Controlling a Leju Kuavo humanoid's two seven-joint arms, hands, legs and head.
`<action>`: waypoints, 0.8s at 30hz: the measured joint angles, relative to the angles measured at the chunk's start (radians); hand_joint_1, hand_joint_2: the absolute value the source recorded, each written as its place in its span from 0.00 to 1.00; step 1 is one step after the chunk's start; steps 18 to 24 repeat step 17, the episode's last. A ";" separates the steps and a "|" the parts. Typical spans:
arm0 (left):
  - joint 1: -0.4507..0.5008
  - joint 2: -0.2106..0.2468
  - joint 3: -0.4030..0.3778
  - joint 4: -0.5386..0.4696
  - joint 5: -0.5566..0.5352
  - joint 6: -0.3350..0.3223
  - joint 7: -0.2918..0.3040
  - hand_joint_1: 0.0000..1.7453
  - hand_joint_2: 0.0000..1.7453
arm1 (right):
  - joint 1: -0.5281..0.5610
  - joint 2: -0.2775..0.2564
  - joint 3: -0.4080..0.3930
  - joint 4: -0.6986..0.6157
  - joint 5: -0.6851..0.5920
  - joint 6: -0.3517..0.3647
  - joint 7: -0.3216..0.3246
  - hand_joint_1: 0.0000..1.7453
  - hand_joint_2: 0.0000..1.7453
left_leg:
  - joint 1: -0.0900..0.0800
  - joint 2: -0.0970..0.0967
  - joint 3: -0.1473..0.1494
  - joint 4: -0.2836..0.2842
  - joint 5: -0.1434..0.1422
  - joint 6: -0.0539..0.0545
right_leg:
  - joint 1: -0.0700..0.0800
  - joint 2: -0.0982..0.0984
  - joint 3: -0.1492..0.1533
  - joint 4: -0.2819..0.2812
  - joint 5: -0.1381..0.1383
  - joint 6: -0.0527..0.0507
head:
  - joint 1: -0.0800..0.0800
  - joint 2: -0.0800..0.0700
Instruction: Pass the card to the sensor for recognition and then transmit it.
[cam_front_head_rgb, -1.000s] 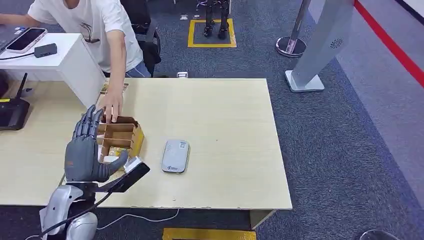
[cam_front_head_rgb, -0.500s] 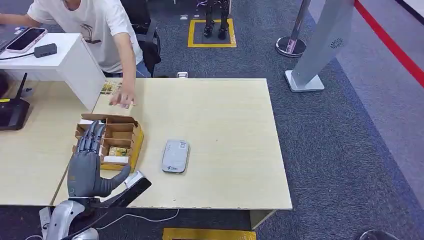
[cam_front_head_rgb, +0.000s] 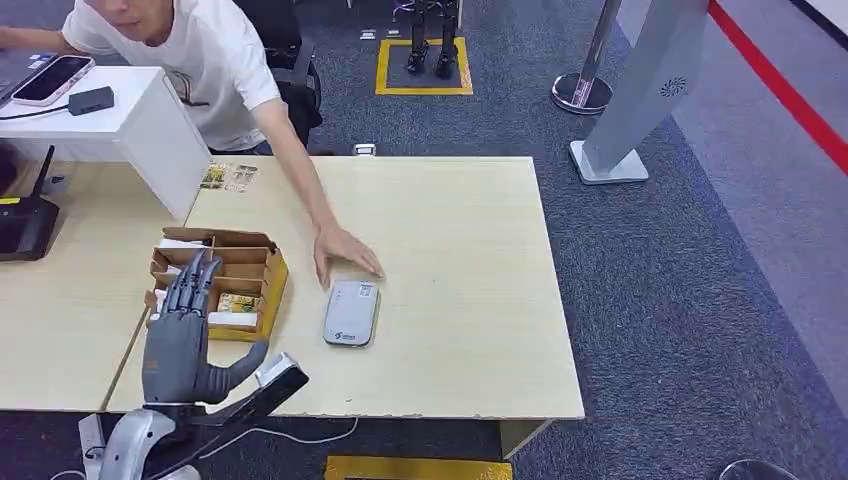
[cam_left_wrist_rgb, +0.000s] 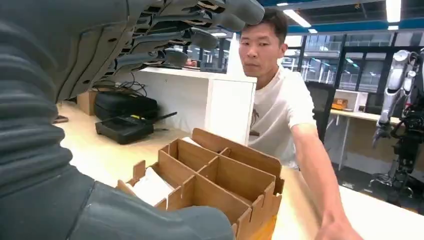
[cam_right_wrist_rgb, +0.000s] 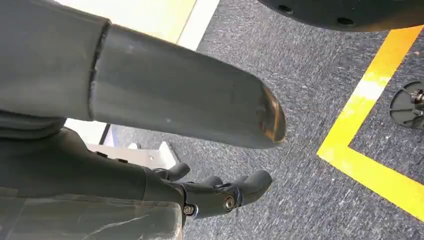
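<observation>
A brown cardboard divider box stands on the left part of the pale wooden table. Small cards lie in its near compartments, and a white card shows in the left wrist view. My left hand hovers over the box's near left side, fingers straight and spread, holding nothing. The grey flat sensor lies to the right of the box. A person's hand rests flat on the table just beyond the sensor. My right hand hangs over the carpet with loosely bent fingers, holding nothing.
The person leans in from the far left. A black router sits on the neighbouring table, and a phone lies on a white raised desk. Printed slips lie at the table's far left corner. A grey pillar stand is beyond.
The person's hand left the box, swung by the far left corner and now lies beside the sensor. My left hand has drawn back a little toward the table's near edge.
</observation>
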 joint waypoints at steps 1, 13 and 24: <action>0.002 0.000 0.000 0.000 0.000 0.001 0.000 0.00 1.00 | 0.000 0.000 -0.001 0.000 0.000 0.000 -0.003 0.00 0.00 | 0.000 0.000 0.000 0.000 0.000 0.000 | 0.000 0.000 0.000 0.000 0.000 0.000 | 0.000 0.000; 0.008 -0.005 -0.002 0.000 0.005 0.002 0.000 0.00 1.00 | 0.000 0.000 -0.008 0.000 0.000 0.000 -0.005 0.00 0.00 | 0.000 0.000 0.000 0.000 0.000 0.000 | 0.000 0.000 0.000 0.000 0.000 0.000 | 0.000 0.000; 0.008 -0.006 -0.002 0.000 0.006 0.004 0.000 0.00 1.00 | -0.001 0.000 -0.008 0.000 0.001 0.000 -0.010 0.00 0.00 | 0.000 0.000 0.000 0.000 0.000 0.000 | 0.000 0.000 0.000 0.000 0.000 0.000 | 0.000 0.000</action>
